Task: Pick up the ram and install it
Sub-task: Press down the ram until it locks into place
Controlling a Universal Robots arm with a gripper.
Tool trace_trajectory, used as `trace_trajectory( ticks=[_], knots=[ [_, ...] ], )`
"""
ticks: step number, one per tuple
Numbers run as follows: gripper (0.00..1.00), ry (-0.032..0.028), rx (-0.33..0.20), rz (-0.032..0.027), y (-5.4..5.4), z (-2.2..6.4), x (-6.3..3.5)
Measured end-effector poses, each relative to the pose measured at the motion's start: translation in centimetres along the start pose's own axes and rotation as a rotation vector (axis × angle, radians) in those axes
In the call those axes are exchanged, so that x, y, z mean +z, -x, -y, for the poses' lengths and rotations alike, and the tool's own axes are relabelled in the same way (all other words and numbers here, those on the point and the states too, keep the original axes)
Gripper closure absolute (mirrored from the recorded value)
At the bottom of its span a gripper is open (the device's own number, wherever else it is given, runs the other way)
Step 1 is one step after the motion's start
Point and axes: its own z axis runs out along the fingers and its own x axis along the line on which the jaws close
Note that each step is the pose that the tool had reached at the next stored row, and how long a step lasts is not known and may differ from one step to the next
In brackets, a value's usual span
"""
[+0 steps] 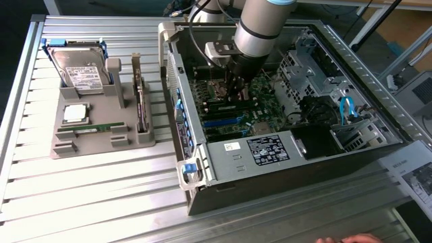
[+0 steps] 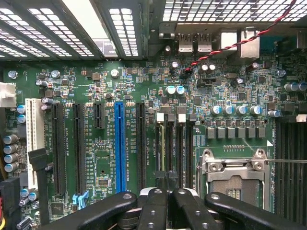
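Note:
Inside the open computer case (image 1: pixel 378 152) my gripper (image 1: pixel 233 97) points down at the motherboard (image 1: pixel 253 109), over the black memory slots (image 2: pixel 175 143) beside the processor socket (image 2: pixel 235 175). Its fingers (image 2: pixel 156 206) are pressed together, so it is shut, with nothing visibly between them. Just past the fingertips a thin pale strip (image 2: pixel 163 143) stands edge-on in one slot; I cannot tell whether the fingers touch it. A green ram (image 1: pixel 91 129) lies in the grey holder (image 1: pixel 101 147) on the exterior view's left, far from the gripper.
The holder also carries a hard drive (image 1: pixel 81 76), a square silver processor (image 1: pixel 74 113) and a dark expansion card (image 1: pixel 140 106) standing on edge. Drive cages (image 1: pixel 307 71), a power supply (image 1: pixel 270 149) and blue cables (image 1: pixel 347 109) crowd the case. A hand (image 1: pixel 354 239) shows at the front edge.

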Motion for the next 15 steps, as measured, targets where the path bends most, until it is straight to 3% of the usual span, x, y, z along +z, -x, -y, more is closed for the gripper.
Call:
trace_trajectory(
  ticks=[15],
  knots=[
    [0.9, -0.0001, 0.0, 0.0002, -0.02, 0.0, 0.1]
  ],
)
